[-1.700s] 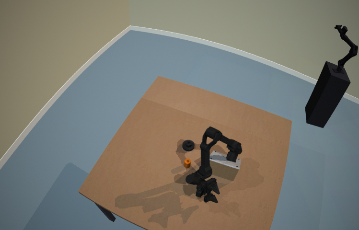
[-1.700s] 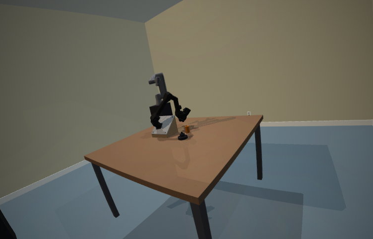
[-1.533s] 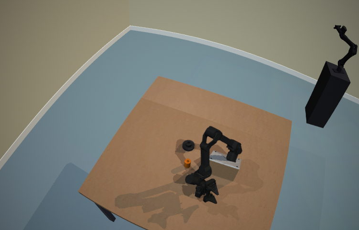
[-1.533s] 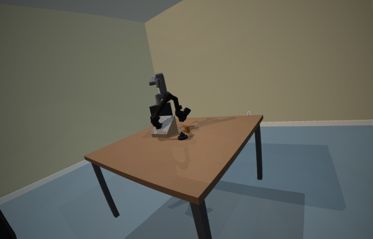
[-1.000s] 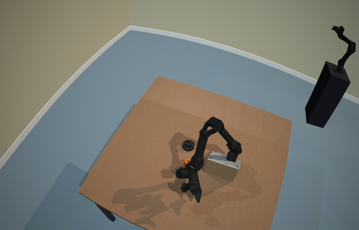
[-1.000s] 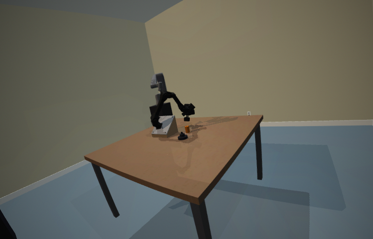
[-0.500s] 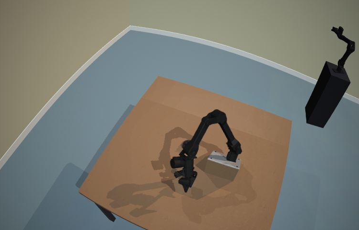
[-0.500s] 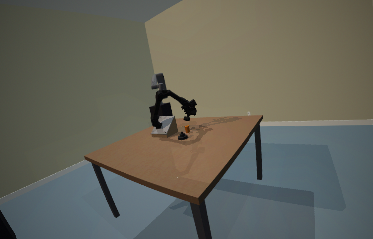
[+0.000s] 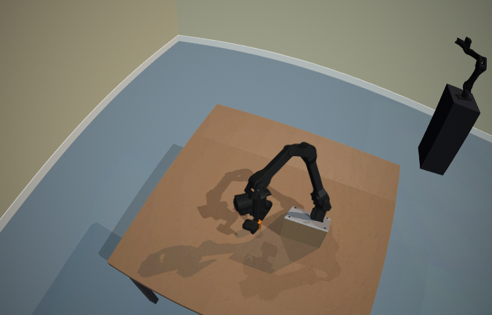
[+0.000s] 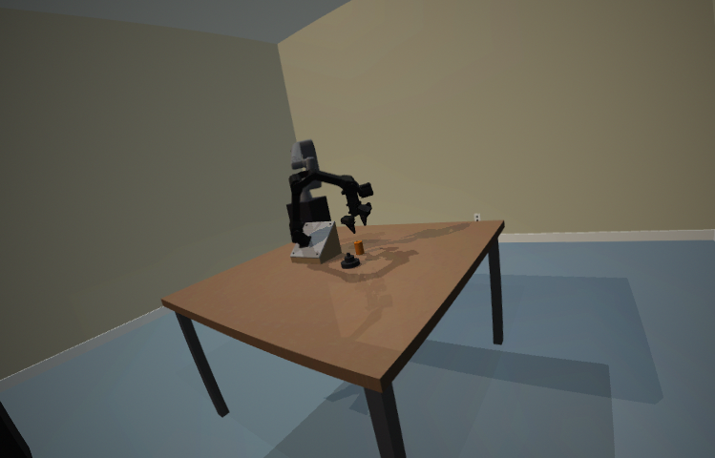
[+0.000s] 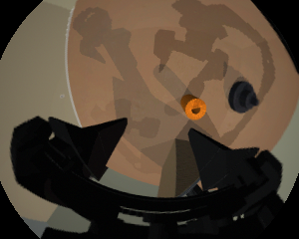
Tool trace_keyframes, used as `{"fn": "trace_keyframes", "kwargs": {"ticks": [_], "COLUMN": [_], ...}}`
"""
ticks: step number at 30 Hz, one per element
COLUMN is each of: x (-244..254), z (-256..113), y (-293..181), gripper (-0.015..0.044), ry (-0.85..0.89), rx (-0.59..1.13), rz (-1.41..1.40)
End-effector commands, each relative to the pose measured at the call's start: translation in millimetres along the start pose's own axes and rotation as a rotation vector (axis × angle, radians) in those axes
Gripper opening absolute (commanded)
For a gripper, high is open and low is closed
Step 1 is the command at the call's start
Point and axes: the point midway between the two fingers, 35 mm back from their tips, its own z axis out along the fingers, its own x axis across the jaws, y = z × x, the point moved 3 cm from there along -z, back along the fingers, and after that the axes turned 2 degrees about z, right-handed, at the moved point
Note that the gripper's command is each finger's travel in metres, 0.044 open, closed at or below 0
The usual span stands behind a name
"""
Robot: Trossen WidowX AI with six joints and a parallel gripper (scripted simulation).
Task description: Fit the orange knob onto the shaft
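Note:
The orange knob (image 9: 259, 222) (image 10: 359, 247) (image 11: 189, 103) stands upright on the table, with the dark hole in its top showing in the wrist view. The round dark pedestal (image 10: 350, 263) (image 11: 236, 97) stands a short way from it, with its shaft (image 10: 347, 255) pointing up. The arm hides the pedestal in the top view. My gripper (image 10: 359, 228) (image 11: 158, 125) is open and empty, pointing down above the table, higher than the knob. In the wrist view the knob lies beyond the right fingertip, not centred between the fingers. The shaft's flat side cannot be made out.
The arm's base sits on a wedge-shaped block (image 9: 303, 233) (image 10: 331, 243) close to the pedestal and knob. The wooden table (image 9: 209, 132) (image 10: 270, 306) carries the arm's shadows. A second arm stands on a black pillar (image 9: 447, 128) off the table.

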Motion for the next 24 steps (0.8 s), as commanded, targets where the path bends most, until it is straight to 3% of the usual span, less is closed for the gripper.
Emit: {"fn": "trace_keyframes", "kwargs": {"ticks": [1,9,13,24], "x": [-43.3,-43.3,-48.6,-51.7], "z": [-28.4,-28.4,3.3,20.8], "y": [15.8,15.8,18.9,20.4], "gripper": [0.0440,0.0440,0.0440,0.0440], "ry": [-0.159,-0.159,-0.160,-0.161], "rx": [-0.091,-0.091,-0.092,-0.092], "rz": [0.020,0.020,0.020,0.020]}}
